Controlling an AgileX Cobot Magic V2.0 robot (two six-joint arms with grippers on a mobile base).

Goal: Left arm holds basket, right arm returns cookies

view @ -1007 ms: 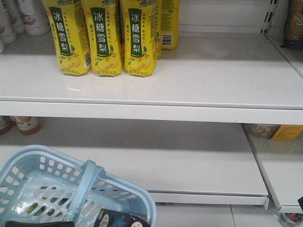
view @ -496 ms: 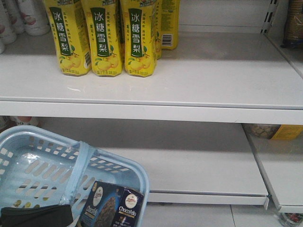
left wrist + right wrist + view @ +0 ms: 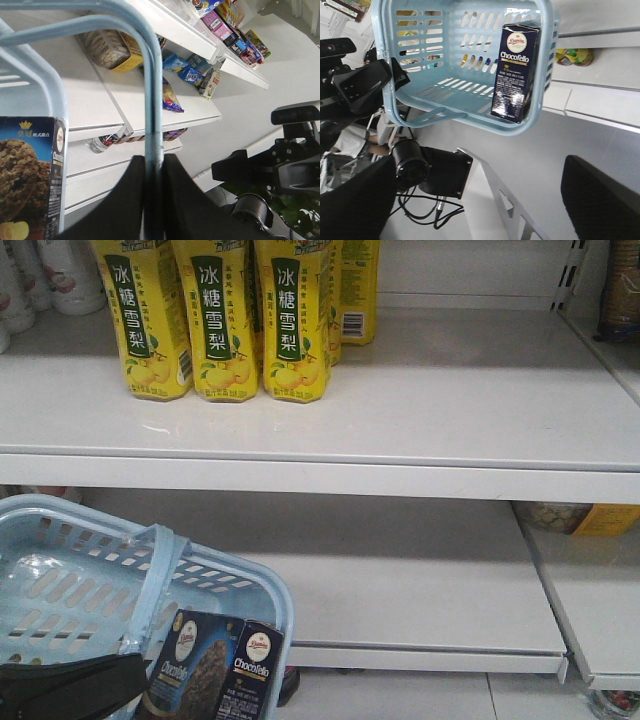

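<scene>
So here's where we're at: our left gripper (image 3: 153,165) has its fingers (image 3: 125,200) clamped shut on the handle (image 3: 150,90) of the basket (image 3: 250,585), and the whole basket hangs off that one thin pinch in front of the shelves. The big worry for us is exactly that. If the right arm bumps the rim or leans on anything going in, we reckon the basket could swing or twist in the fingers, maybe even slip. The cookies (image 3: 515,70) stand on end inside the basket, tucked against the end wall just under the rim, with the handle arching close by. So a finger could easily land on the wall or the handle instead of the box, or knock the box flat. Our right gripper (image 3: 479,170) has its fingers (image 3: 600,200) spread wide with nothing between them. From the right wrist view the box sits well apart from them, out ahead rather than in the gap, so there's no grasp yet by our reading. There's bare shelf beside the yellow drink cartons (image 3: 215,320), but honestly we can't tell which shelf the box belongs on.
</scene>
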